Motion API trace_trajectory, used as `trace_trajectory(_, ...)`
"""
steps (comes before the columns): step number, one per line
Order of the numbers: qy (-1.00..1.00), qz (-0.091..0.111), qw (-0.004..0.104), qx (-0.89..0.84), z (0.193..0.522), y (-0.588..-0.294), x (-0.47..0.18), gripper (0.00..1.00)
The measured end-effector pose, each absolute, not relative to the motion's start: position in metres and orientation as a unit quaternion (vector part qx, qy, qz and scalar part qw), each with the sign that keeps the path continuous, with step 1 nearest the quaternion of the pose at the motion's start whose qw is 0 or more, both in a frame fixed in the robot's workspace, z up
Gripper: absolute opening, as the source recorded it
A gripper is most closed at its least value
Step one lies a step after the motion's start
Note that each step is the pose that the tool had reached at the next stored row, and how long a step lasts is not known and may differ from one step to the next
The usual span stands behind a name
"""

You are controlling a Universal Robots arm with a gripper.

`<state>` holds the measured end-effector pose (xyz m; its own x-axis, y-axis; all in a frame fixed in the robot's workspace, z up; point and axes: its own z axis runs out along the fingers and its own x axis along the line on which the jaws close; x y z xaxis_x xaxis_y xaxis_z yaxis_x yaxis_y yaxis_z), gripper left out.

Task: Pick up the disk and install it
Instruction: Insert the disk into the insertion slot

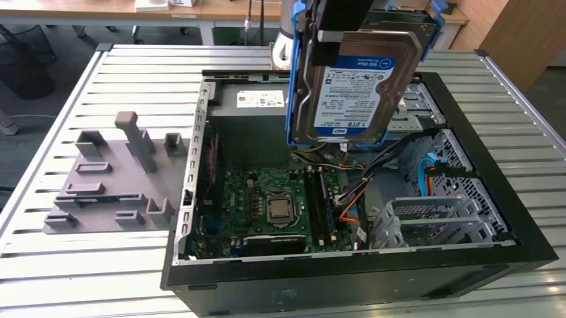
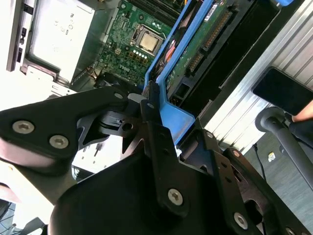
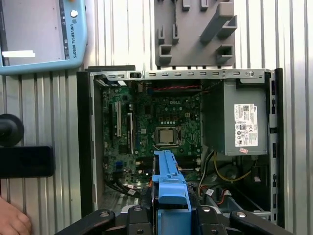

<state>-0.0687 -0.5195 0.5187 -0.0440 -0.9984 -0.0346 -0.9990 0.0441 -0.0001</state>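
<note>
Disk (image 1: 354, 86) label-side in exterior view, circuit side in second wrist view, claw (image 3: 168, 211) tight on it.

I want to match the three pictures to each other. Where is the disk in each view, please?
Exterior view: the disk hangs upright from the gripper above the open computer case, label towards the camera.
First wrist view: the disk, edge-on, in front of the motherboard.
Second wrist view: the disk's green circuit-board side, next to the motherboard.
Shared landmark: the silver processor on the motherboard.
</note>
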Motion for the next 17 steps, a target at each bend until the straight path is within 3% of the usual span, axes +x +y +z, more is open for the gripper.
trace_trajectory(17, 0.722, 0.012, 0.013, -0.691, 0.5168, -0.5264, -0.0687, 0.36)
